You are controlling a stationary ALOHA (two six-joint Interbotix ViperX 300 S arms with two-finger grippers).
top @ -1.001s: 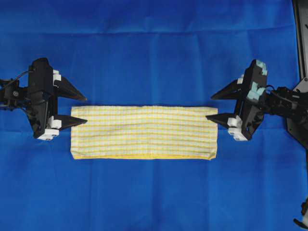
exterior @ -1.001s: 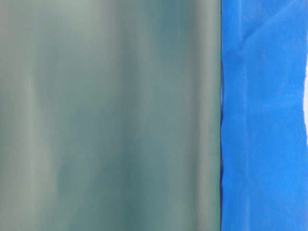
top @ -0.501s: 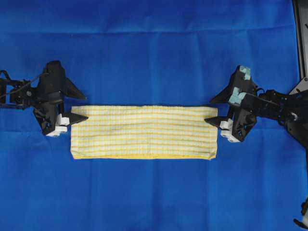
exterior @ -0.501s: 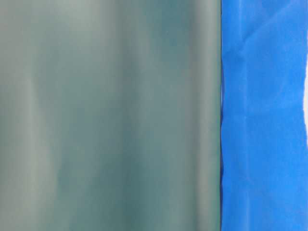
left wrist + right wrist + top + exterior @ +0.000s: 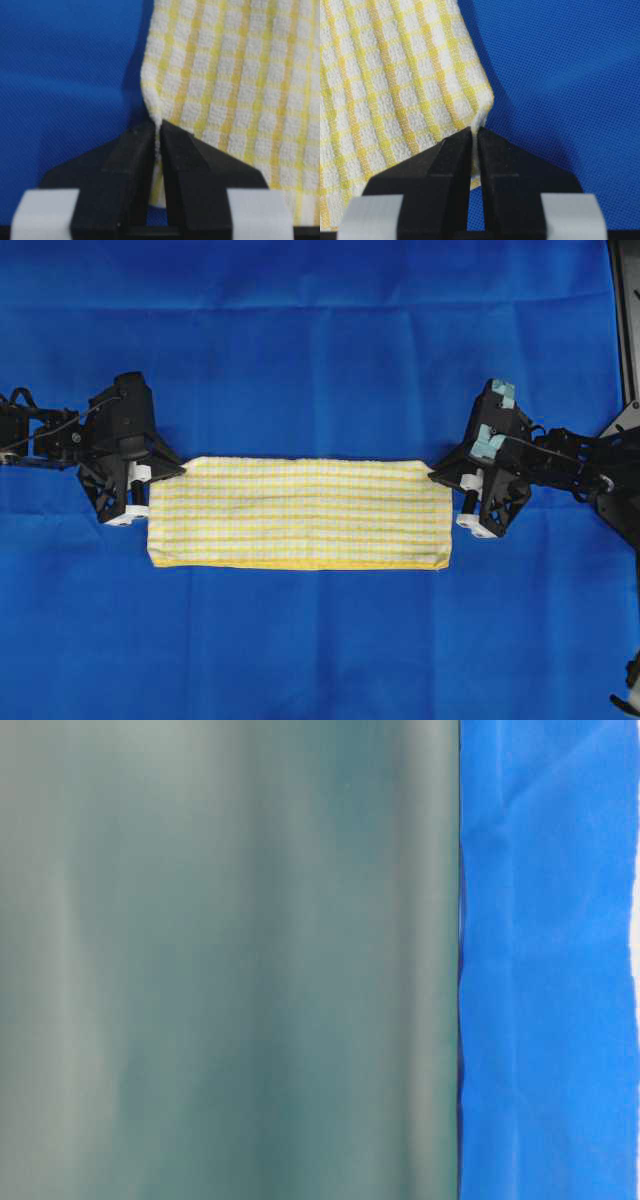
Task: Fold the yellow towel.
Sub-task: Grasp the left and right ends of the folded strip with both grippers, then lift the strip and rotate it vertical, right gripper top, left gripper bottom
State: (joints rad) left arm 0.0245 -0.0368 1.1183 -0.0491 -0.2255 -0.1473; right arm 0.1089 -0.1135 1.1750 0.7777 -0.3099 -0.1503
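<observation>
The yellow towel (image 5: 300, 512), white with yellow checks, lies folded into a long strip in the middle of the blue sheet. My left gripper (image 5: 175, 472) is shut on its far left corner, and the left wrist view shows the towel (image 5: 240, 75) pinched between my gripper's (image 5: 158, 129) black fingers. My right gripper (image 5: 436, 476) is shut on the far right corner; in the right wrist view the towel (image 5: 385, 75) corner is clamped in my gripper (image 5: 474, 134). Both pinched corners are puckered up slightly.
The large blue sheet (image 5: 320, 350) covers the whole table. A dark frame edge (image 5: 626, 320) runs down the far right. The table-level view shows only a blurred grey-green surface (image 5: 220, 960) and a strip of blue sheet (image 5: 545, 960).
Both grippers moved in to the towel's far corners and closed on them; they were open beside the towel ends one second ago. The towel's far corners are now drawn in slightly.
</observation>
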